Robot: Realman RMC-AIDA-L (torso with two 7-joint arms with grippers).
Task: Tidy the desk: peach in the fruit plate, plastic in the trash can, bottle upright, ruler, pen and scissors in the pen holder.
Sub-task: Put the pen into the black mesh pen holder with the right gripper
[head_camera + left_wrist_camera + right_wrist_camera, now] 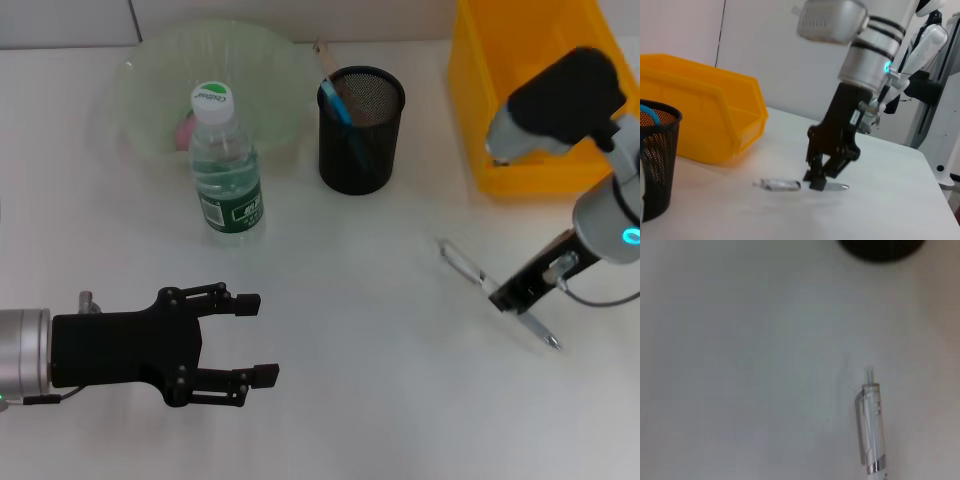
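One slim silver pen [497, 294] is just above the white bench [360, 330] in our right end effector [512, 293], closed around it; a shallow grip could drop it. Our left end effector [255, 338] hovers wide open.

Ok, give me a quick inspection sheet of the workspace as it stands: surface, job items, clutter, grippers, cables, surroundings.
Surface: white desk, no spills seen.
Bottle: upright, cap on, in front of the fruit plate.
Peach: something pink in the plate behind the bottle, mostly hidden.
Pen holder: upright, blue-handled item and a pale stick inside.
Pen: held in the right gripper, just lifted off the desk.
Trash can: yellow bin at the desk's back right; contents not visible.
Clutter: nothing seen.
Right gripper: at the pen's middle, jaws closed on it.
Left gripper: idle at front left, jaws open, empty.
Cables: thin wire along the right wrist.
Surroundings: white wall; another robot beyond the desk.
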